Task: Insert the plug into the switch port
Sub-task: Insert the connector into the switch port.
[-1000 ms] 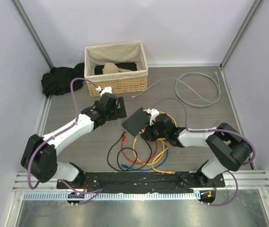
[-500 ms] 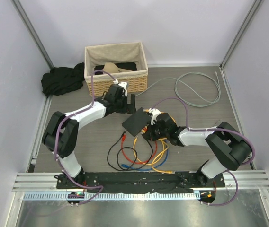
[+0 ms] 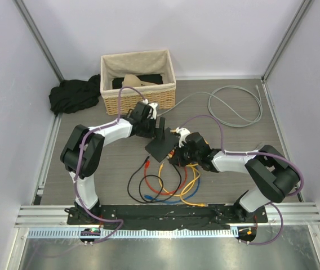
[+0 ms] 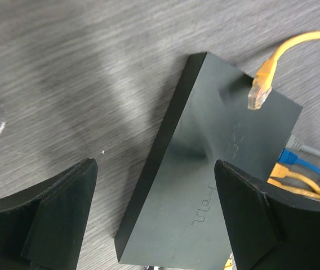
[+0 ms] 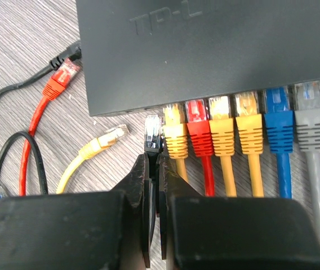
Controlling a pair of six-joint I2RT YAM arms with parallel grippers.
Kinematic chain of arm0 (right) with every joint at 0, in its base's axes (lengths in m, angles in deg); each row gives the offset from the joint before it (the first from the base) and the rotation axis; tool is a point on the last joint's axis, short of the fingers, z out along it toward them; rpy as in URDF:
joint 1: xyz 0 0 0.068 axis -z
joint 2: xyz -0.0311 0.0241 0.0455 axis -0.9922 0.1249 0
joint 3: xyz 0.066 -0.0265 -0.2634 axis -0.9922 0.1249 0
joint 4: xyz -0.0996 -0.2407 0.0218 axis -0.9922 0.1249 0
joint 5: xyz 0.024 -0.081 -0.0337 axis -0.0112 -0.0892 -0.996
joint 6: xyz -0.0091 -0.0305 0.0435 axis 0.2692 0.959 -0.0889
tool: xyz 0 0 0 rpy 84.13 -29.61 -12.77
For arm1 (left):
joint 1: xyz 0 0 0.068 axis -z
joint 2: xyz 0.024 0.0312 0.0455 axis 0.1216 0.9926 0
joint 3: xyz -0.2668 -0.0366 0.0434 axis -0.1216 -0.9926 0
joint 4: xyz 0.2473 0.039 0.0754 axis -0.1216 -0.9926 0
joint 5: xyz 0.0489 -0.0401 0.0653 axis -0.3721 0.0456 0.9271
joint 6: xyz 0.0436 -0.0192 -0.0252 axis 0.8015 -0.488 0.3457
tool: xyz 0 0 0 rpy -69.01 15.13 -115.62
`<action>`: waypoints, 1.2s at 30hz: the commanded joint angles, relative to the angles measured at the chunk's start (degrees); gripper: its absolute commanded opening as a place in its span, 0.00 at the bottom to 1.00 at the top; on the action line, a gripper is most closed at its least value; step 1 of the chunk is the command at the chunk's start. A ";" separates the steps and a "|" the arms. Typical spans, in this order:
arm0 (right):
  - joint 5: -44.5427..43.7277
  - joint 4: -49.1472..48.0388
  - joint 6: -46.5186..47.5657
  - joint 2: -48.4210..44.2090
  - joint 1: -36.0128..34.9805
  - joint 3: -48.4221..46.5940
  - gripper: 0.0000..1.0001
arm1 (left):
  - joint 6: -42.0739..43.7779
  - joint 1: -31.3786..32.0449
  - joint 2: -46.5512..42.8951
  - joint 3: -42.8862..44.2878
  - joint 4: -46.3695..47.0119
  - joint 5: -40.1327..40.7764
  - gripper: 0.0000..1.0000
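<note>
Black-booted with a clear tip, the plug [image 5: 152, 134] sat pinched in the clenched fingers of my right gripper [image 5: 155, 169], pointing to twelve o'clock at the socket edge of the switch [image 5: 205, 50]. Its tip was just short of the box, at the nine o'clock end of the row. Six seated plugs [image 5: 236, 112] filled the sockets beside it: yellow, red, two yellow, blue, grey. I judged the pick-up and rough line-up done, while the push home was not yet made. I could not tell whether the tip was square with a free socket, as the lip hid it.

My left gripper [image 4: 154, 166] hung released over the far end of the switch, a finger at either side. I could not tell whether either one touched it, so bracing looked undone too. A loose red plug [image 5: 64, 76] and a loose yellow plug [image 5: 112, 135] lay on the table [image 5: 13, 45] toward ten o'clock.
</note>
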 commanded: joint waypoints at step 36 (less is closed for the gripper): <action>-3.08 0.76 5.45 -0.88 0.17 -6.36 0.01 | -4.07 1.77 2.60 -2.37 -3.04 -5.01 0.74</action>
